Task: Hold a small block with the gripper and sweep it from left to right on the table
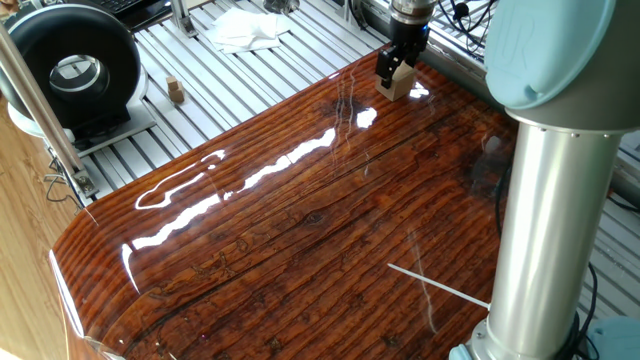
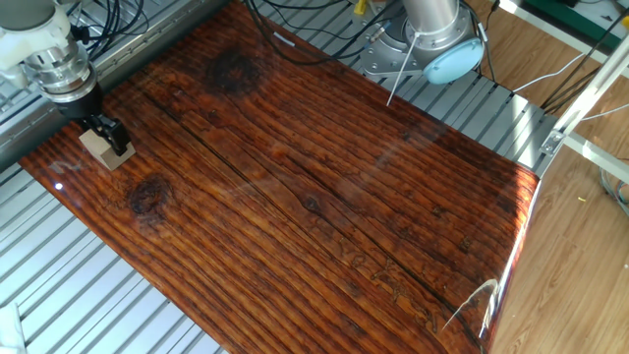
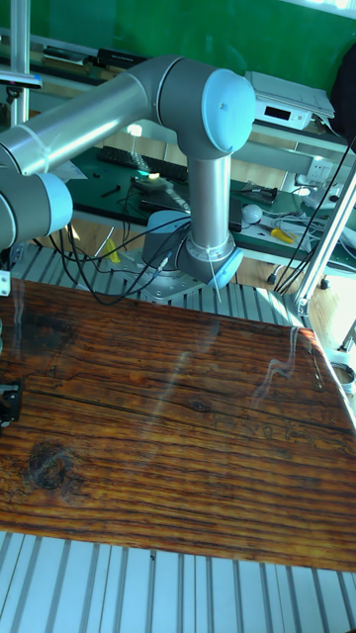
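The small block (image 1: 396, 84), a light-tan wooden cube, rests on the table (image 1: 300, 230) at its far corner. My gripper (image 1: 393, 70) comes straight down over it, black fingers against two opposite sides, shut on it. In the other fixed view the block (image 2: 96, 149) sits near the left corner of the table (image 2: 324, 197) under the gripper (image 2: 106, 138). The tall fixed view shows only a bit of the gripper (image 3: 8, 404) at the left edge of the table (image 3: 178, 445); the block is hidden there.
Silver slatted aluminium (image 1: 250, 80) surrounds the board. On it stand a black round device (image 1: 75, 65), a tiny brown wooden piece (image 1: 175, 90) and a white cloth (image 1: 245, 28). The arm's column (image 1: 545, 200) rises at the near right. Cables (image 2: 295, 29) lie beside the arm's base (image 2: 432, 39).
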